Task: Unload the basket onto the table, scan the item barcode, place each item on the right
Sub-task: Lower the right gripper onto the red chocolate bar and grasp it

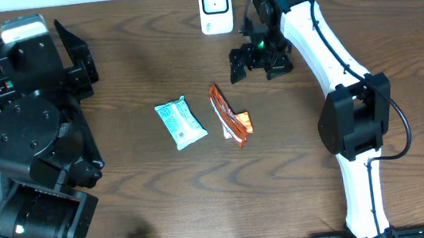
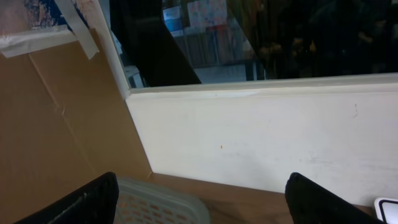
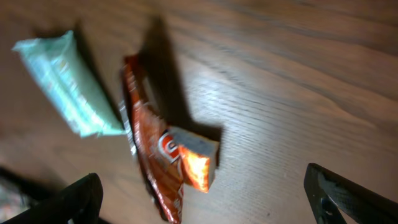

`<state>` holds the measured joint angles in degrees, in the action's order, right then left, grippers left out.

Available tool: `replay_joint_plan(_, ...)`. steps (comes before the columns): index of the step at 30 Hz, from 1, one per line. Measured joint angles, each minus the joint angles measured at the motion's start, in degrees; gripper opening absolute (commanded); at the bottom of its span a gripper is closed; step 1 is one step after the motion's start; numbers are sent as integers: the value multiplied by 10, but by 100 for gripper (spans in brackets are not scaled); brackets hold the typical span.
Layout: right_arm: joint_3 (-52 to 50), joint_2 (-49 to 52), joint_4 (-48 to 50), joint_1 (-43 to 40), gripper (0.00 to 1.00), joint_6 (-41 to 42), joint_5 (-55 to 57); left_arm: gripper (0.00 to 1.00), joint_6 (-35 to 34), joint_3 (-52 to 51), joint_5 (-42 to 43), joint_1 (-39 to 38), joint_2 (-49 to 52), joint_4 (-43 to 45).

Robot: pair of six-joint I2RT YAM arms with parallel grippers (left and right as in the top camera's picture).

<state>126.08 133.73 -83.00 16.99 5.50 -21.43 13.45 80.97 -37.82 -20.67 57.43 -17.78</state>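
Overhead: the orange packet point(image 1: 230, 117) lies mid-desk point(image 1: 135, 72) just beside a teal packet point(image 1: 180, 123). The right claw point(image 1: 259, 56) hovers spread, near the scanner point(image 1: 215, 7).
Left wrist: the left claw point(image 2: 199, 202) is apart and empty.
Right wrist: the orange packet looks light, crinkly and slippery, so pinching its folded end seems best.

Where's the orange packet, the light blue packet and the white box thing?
orange packet point(image 1: 228, 115), overhead view, on the middle of its crinkly wrapper.
light blue packet point(image 1: 180, 123), overhead view, on the middle of its printed face.
white scanner point(image 1: 216, 6), overhead view, on the centre of its front.
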Motion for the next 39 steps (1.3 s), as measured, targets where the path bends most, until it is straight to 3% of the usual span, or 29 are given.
replay_joint_plan(9, -16, 0, 1, 31, 99, -134, -31, 86, 0, 0, 0, 0, 0, 0)
replay_joint_plan(21, -55, 5, 45, 82, 97, -172, -32, 86, 0, 0, 0, 0, 0, 0)
replay_joint_plan(30, -64, 37, 64, 84, 82, -179, -26, 86, 0, 0, 0, 0, 0, 0)
replay_joint_plan(36, -64, 51, 69, 84, 80, -180, -26, 86, 0, 0, 0, 0, 0, 0)
replay_joint_plan(39, -66, 53, 71, 84, 73, -180, -27, 86, 0, 0, 0, 0, 0, 0)
